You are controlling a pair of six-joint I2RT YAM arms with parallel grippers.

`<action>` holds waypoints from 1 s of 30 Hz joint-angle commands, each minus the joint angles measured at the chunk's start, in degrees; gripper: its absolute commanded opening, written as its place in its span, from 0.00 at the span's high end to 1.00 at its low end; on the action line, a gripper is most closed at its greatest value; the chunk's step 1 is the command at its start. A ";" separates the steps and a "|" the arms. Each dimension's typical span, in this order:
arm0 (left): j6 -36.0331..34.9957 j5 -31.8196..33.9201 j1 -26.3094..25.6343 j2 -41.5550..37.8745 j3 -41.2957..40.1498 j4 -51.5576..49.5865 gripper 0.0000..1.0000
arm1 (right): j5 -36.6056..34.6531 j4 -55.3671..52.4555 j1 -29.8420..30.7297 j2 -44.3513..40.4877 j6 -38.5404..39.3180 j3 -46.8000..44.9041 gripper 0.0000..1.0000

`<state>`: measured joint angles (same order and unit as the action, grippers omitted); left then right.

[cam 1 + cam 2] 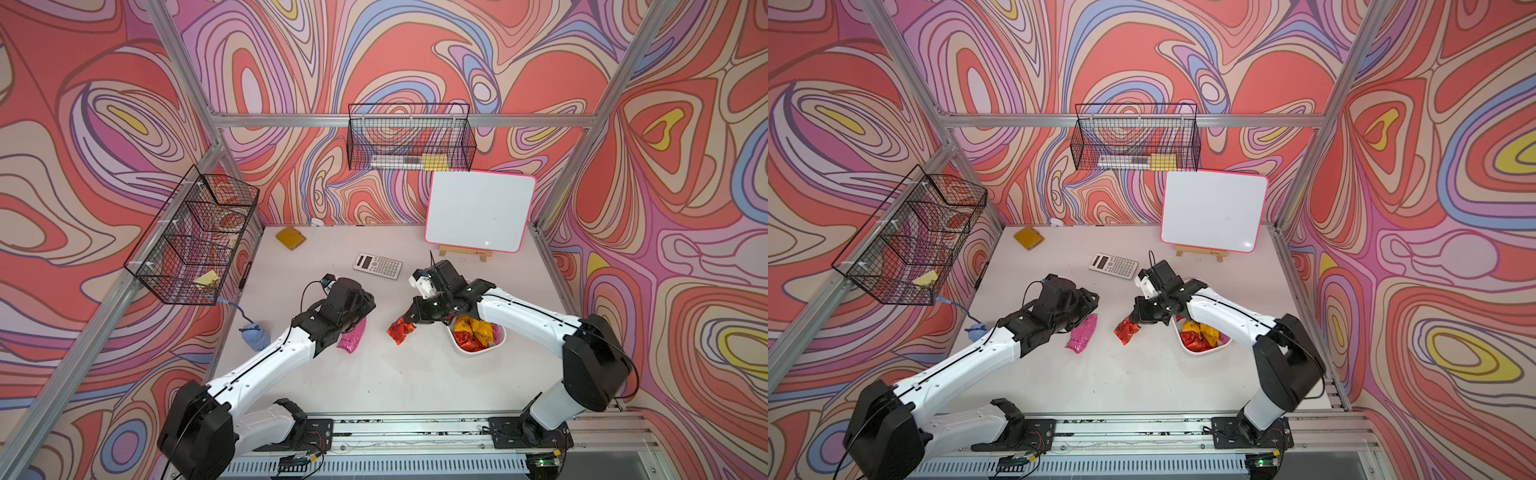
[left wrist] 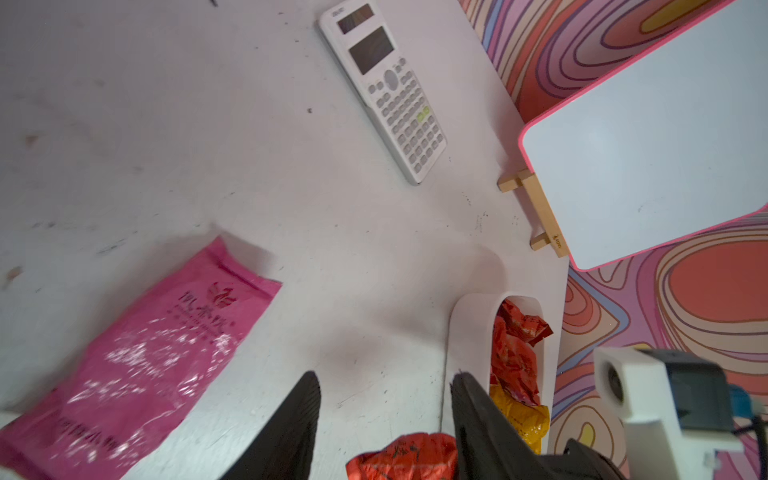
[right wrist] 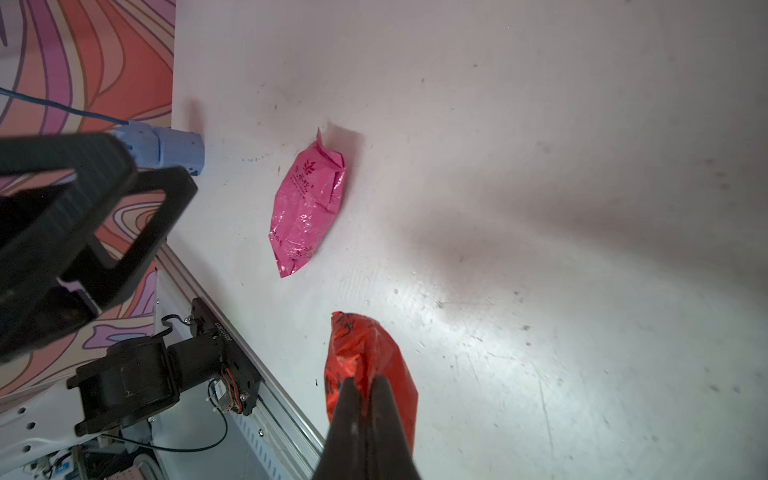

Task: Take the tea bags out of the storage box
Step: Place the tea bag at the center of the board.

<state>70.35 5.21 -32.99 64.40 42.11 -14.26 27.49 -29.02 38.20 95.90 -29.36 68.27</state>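
Your scuffed white table (image 1: 374,374), swirly walls (image 1: 83,124), pink tea bag (image 1: 353,336) nine o'clock of storage box (image 1: 473,352), right gripper (image 3: 365,380) pinching red tea bag (image 3: 365,345), left gripper (image 2: 384,376) spread, wire baskets (image 1: 191,232) only in both top views.

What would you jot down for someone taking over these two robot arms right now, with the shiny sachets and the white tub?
Left gripper: open and empty, near the pink crinkled foil tea bag, which lies on the white table.
Right gripper: shut on a red crinkled foil tea bag, held outside the shallow white plastic storage box.
Done: the pink bag is out; the red bag is clear of the box but not yet released.
Left: a heap of red and orange-yellow foil tea bags in the box, with a bit of pink at its edge. Each needs taking out.
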 commanded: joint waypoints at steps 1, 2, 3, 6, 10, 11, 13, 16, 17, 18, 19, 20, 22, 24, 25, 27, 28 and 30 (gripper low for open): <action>3.26 3.89 0.23 -5.99 -4.08 -5.86 0.45 | 5.86 -0.46 1.26 6.80 3.87 6.10 1.00; 3.47 4.37 0.25 -7.80 -5.08 -6.89 0.45 | 6.20 -1.73 1.45 9.65 4.68 8.26 1.00; 3.57 4.70 0.24 -9.23 -5.79 -7.65 0.45 | 6.45 -2.66 1.46 11.60 5.26 9.93 1.00; 2.93 5.16 0.25 -13.11 -7.42 -9.27 0.45 | 6.72 -6.23 1.61 18.76 6.80 15.17 1.00; 1.58 4.28 0.30 -15.76 -8.41 -9.81 0.45 | 5.97 -7.82 1.71 25.04 7.48 19.71 1.00; 1.39 3.96 0.29 -16.10 -8.44 -10.05 0.45 | 5.73 -8.08 1.72 26.20 7.69 20.76 1.00; 0.82 3.14 0.29 -16.62 -8.47 -9.71 0.45 | 3.62 -8.85 1.71 27.47 7.84 22.68 0.94; -0.42 1.52 0.25 -15.94 -7.97 -8.39 0.44 | -1.15 -8.79 1.77 26.34 7.66 23.76 0.74; -0.46 0.93 0.30 -15.16 -7.52 -8.16 0.44 | -3.20 -8.65 1.71 25.17 7.66 23.53 0.67; -0.38 0.54 0.10 -14.21 -6.83 -8.26 0.44 | -4.98 -8.36 1.71 23.84 7.67 23.15 0.62; -0.42 0.01 -0.11 -13.14 -5.97 -8.00 0.43 | -7.13 -7.79 1.62 21.78 7.71 22.38 0.59; -0.56 -0.19 -0.75 -11.93 -5.08 -7.57 0.43 | -9.34 -6.86 1.62 19.21 7.55 20.87 0.56; -0.76 -0.12 -2.65 -9.09 -3.09 -6.14 0.43 | -14.37 -5.45 1.62 14.08 6.81 17.68 0.53; -0.65 -0.10 -5.19 -5.63 -0.74 -4.29 0.43 | -21.05 -5.66 1.53 8.75 5.19 14.12 0.53; -0.41 -0.10 -6.71 -3.48 0.52 -3.13 0.43 | -24.81 -6.44 1.45 6.13 3.74 12.24 0.53; 0.34 -1.24 -8.93 0.73 2.57 0.10 0.43 | -31.38 -9.08 1.15 0.36 0.28 8.79 0.54; 0.72 -2.86 -9.63 3.37 3.47 2.48 0.43 | -34.43 -11.27 1.03 -2.10 -1.86 7.34 0.53; 1.61 -5.84 -10.61 7.81 4.91 6.06 0.43 | -38.68 -15.63 0.38 -6.21 -5.33 4.64 0.54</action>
<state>71.20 3.03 -42.46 68.10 45.15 -14.55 1.10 -37.89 39.33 93.17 -28.51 76.36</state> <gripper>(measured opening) 0.567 0.464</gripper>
